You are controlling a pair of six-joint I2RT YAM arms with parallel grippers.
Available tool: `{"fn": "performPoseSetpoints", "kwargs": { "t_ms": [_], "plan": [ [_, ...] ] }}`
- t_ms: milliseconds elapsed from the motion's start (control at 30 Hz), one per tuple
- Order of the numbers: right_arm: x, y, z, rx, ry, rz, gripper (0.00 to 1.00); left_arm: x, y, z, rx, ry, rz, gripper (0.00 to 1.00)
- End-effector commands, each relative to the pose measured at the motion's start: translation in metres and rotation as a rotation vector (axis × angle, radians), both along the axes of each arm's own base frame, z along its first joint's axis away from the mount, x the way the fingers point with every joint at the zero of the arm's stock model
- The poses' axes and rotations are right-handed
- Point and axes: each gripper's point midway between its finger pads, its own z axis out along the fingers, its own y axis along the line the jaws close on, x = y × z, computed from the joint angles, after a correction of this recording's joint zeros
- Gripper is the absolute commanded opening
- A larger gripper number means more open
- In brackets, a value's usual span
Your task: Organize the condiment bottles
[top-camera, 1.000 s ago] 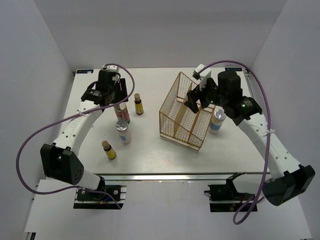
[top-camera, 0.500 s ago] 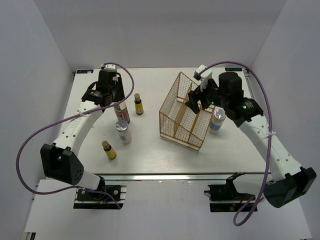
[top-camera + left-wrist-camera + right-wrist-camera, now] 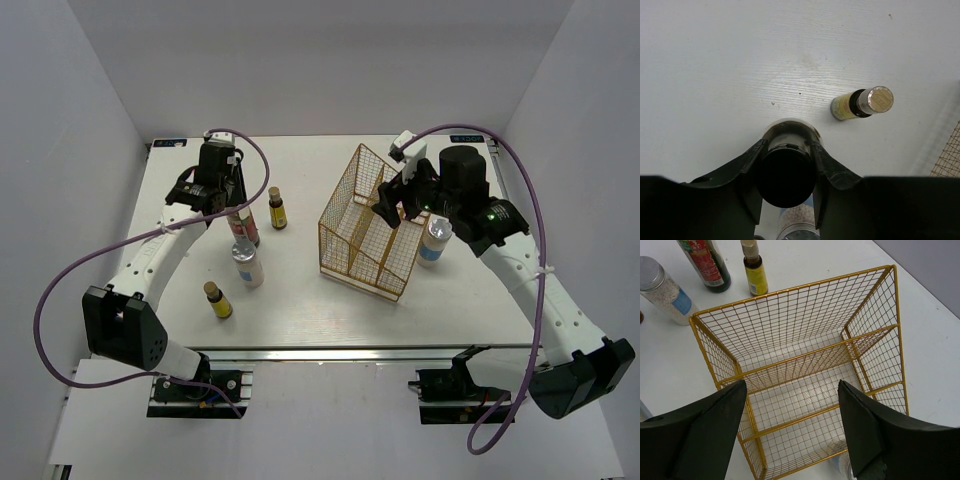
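table (image 3: 300, 300): white, carries everything.
basket (image 3: 350, 252): gold wire, divided, right of centre.
right jaws: spread wide above the basket, holding nothing.
left jaws: closed on the dark cap of the tall bottle (image 3: 246, 230), one each side.
tall bottle: red label, upright, upper left.
white bottles: first (image 3: 247, 263) just below the tall bottle; second (image 3: 433, 243) just right of the basket.
amber bottles: first (image 3: 276, 208) right of the tall bottle; second (image 3: 217, 300) lower left.

Right pincer (image 3: 791, 390) hangs over the gold wire basket (image 3: 790, 291), fingers (image 3: 710, 430) spread wide. The basket stands on the white desk (image 3: 815, 260), with wire dividers visible inside. Beyond its far rim stand three bottles: a red-labelled bottle (image 3: 705, 262), an amber bottle (image 3: 755, 272) and a white silver-lidded bottle (image 3: 662, 287), each apart from the basket.
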Motion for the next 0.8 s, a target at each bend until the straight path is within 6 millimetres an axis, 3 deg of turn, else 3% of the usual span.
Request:
{"fn": "performPoseSetpoints", "kwargs": {
  "t_ms": [0,100,133,167,500,600,767],
  "plan": [
    [0.000,-0.001,0.021,0.038,-0.068,-0.010,0.79,0.002,0.001,0.014,-0.005,-0.045,0.010,0.33],
    [-0.001,-0.002,0.021,0.038,-0.070,-0.008,0.78,0.001,-0.001,0.023,-0.011,-0.055,0.009,0.14],
    [-0.001,-0.002,0.022,0.039,-0.072,-0.010,0.78,0.002,0.000,0.027,-0.013,-0.059,0.009,0.04],
    [-0.001,-0.003,0.021,0.039,-0.072,-0.011,0.77,0.004,-0.002,0.041,-0.024,-0.085,0.009,0.00],
    [-0.005,-0.005,0.022,0.045,-0.077,-0.007,0.69,-0.014,-0.003,0.123,-0.080,-0.203,-0.013,0.00],
    [-0.005,-0.005,0.021,0.046,-0.074,-0.007,0.60,-0.019,-0.006,0.139,-0.100,-0.216,-0.029,0.00],
    [-0.007,-0.005,0.022,0.054,-0.074,-0.008,0.32,-0.026,-0.010,0.171,-0.146,-0.270,-0.037,0.00]
  ]
}}
